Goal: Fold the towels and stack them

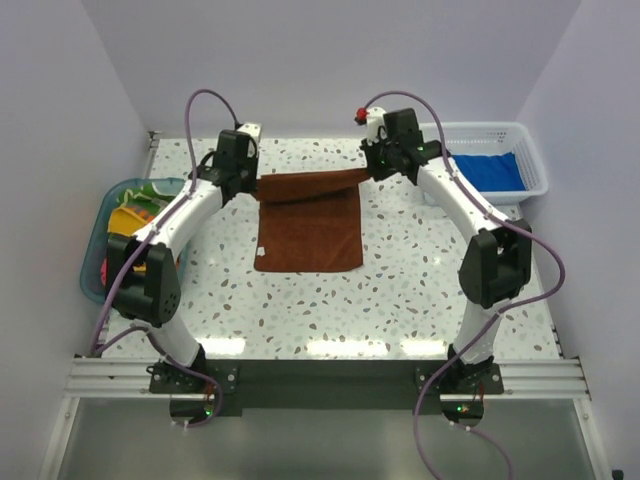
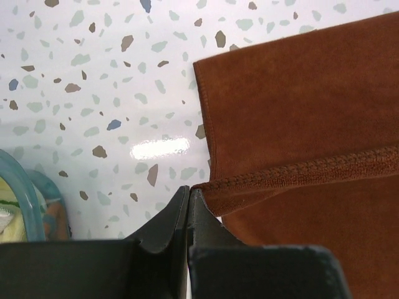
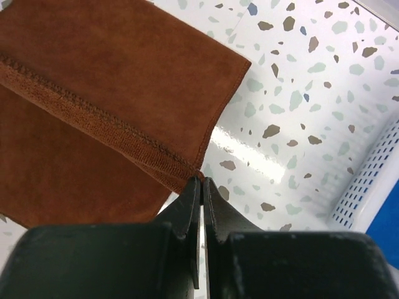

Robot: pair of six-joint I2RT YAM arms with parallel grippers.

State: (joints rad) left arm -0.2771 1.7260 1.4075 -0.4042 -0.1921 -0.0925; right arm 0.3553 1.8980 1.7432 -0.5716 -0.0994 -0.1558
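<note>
Left tool (image 2: 189, 194): clenched on the far left corner of the rust brown towel (image 1: 308, 225).
Right tool (image 3: 202, 185): clenched on the far right corner of the same towel.
Rust brown towel: the near part is laid flat on the counter (image 1: 400, 300) between the arms; the far edge is held raised between both tools.
Blue towel (image 1: 487, 170): is kept in the white basket (image 1: 537, 165), far right.
Teal tub (image 1: 92, 250): is set at the left edge, with patterned towels (image 1: 135, 215) inside.

Plain pale lilac walls (image 1: 330, 60) fill the upper frame; below, the white speckled terrazzo tabletop (image 1: 400, 300) shows bright glare (image 1: 330, 347) lower centre.
</note>
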